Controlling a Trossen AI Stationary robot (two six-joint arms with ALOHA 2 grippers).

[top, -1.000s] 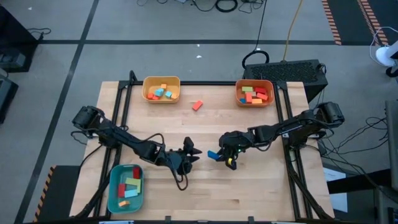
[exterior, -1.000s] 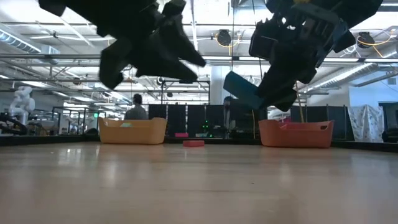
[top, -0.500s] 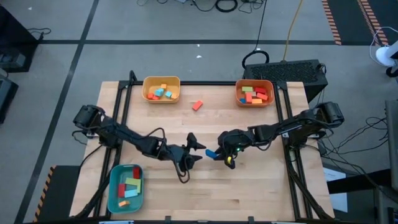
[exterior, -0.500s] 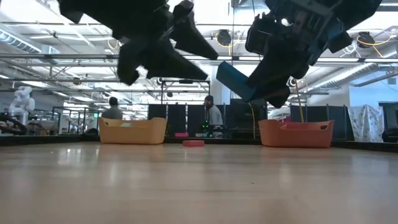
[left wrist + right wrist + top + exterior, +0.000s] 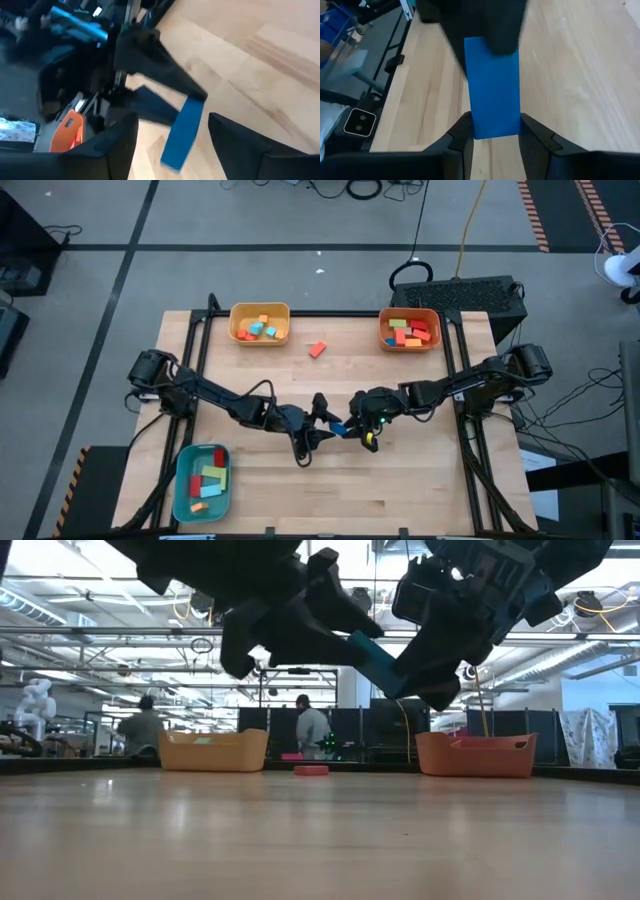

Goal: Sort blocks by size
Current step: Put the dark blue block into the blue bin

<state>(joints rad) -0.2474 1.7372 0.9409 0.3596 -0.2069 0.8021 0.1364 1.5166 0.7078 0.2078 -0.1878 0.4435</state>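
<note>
While my right gripper [image 5: 492, 137] clamps the long blue rectangular block [image 5: 491, 87] above the table's middle, my left gripper [image 5: 172, 137] spreads its fingers around its far end; closing off-centre could twist it loose

Blue block [image 5: 340, 427] between both claws, mid-table.

A long flat blue rectangular block [image 5: 492, 87] hangs tilted above the table; a small red-orange block [image 5: 318, 349] lies between sorted blocks in bins.
</note>
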